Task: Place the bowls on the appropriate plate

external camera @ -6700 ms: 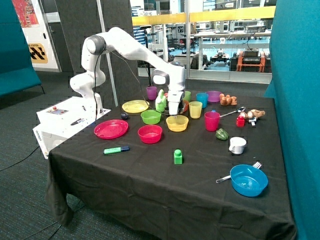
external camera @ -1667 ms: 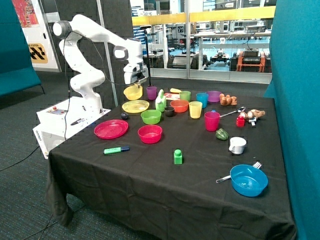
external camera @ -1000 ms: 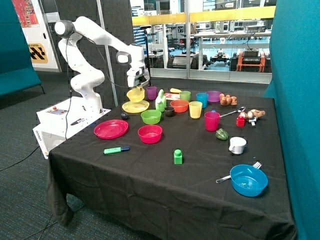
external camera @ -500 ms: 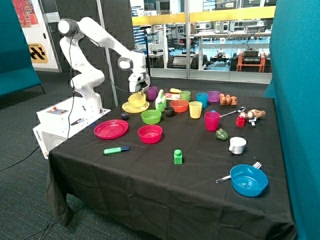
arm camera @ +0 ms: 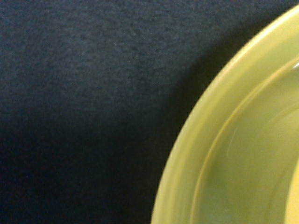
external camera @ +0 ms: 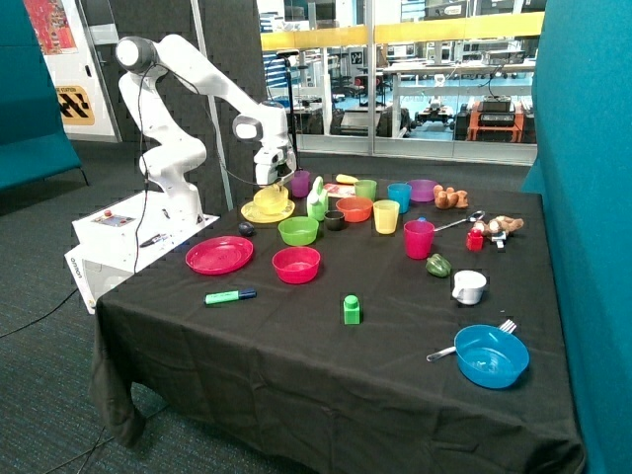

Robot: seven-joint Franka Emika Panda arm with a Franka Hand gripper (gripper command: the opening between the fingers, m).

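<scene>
Outside view shows the gripper [external camera: 272, 184] has come down, and the yellow bowl [external camera: 270, 197] it carried now sits upright, mouth up, on the yellow plate [external camera: 256, 212]; round, it has no long axis. Whether the gripper has let go cannot be told. The red-pink bowl [external camera: 296, 264] waits on the bench [external camera: 296, 346] beside the pink plate [external camera: 219, 255].

We cannot see the gripper's [external camera: 273, 184] fingers behind the yellow bowl [external camera: 270, 197]; the wrist view cuts off most of the yellow plate [arm camera: 219, 154].
</scene>
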